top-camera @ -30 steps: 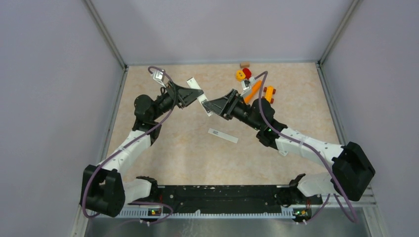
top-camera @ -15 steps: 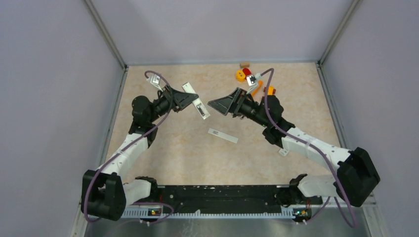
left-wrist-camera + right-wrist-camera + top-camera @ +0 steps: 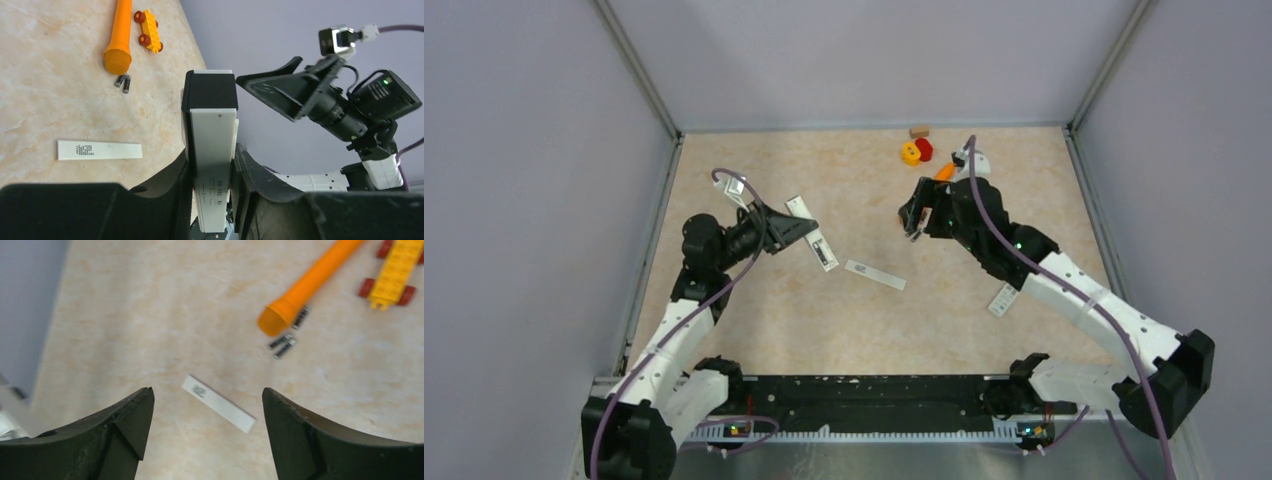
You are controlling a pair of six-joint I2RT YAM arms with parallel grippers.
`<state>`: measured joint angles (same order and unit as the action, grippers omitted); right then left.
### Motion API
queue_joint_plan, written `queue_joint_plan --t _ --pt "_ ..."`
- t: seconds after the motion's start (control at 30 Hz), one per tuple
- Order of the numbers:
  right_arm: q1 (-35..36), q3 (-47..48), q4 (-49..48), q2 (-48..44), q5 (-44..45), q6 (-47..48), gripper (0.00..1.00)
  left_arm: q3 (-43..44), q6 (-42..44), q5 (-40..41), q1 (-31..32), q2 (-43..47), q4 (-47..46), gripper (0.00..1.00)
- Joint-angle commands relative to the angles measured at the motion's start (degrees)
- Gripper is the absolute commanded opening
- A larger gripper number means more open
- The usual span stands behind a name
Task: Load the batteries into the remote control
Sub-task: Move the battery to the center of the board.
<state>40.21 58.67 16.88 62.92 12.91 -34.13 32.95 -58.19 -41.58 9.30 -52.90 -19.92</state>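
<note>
Left gripper [image 3: 212, 172] is clamped on the remote [image 3: 211, 135], black end pointing toward the back wall. A white strip [image 3: 875, 274] lies at centre; its print is unreadable. Right gripper [image 3: 206, 402] is wide open, empty, and nearer the batteries [image 3: 283, 345], which lie far right beside the flashlight [image 3: 305, 285].

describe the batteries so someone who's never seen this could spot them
On the table, find the long orange flashlight near the far edge. At its wide blunt end lie the batteries, tiny dark grey cylinders. They are much smaller than the flashlight or the yellow wheeled brick nearby.
</note>
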Motion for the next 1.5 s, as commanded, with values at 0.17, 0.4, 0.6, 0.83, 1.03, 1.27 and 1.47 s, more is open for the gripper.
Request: queue_joint_plan --t 0.17,0.4,0.6,0.83,1.03,1.27,1.47 --pt "-1.8 4.1 22.1 11.7 12.7 -2.4 0.62 0.5 3.8 -3.9 -0.2 3.6 6.2 0.0" --pt "-4.0 2.5 12.5 19.5 8.4 -4.4 0.6 -0.9 2.4 -3.3 -0.2 2.3 1.5 0.0" --pt "-7.7 7.4 9.5 30.4 10.5 -8.7 0.54 -1.9 3.3 -1.3 -0.2 0.6 -3.0 0.0" --pt "-7.9 11.2 4.2 37.9 10.5 -7.8 0.45 -3.1 3.9 -2.5 -0.2 -2.0 -8.3 0.0" --pt "-8.0 12.5 4.4 40.8 12.1 -9.0 0.45 -3.2 4.8 -3.0 -0.2 -3.4 -10.5 0.0" --pt "-8.0 12.7 1.9 43.0 12.7 -8.8 0.45 -3.1 4.7 -4.0 -0.2 -4.6 -12.2 0.0" --pt "-8.1 13.8 1.8 44.4 14.6 -9.1 0.44 -3.1 4.7 -3.9 -0.2 -5.1 -12.2 0.0"
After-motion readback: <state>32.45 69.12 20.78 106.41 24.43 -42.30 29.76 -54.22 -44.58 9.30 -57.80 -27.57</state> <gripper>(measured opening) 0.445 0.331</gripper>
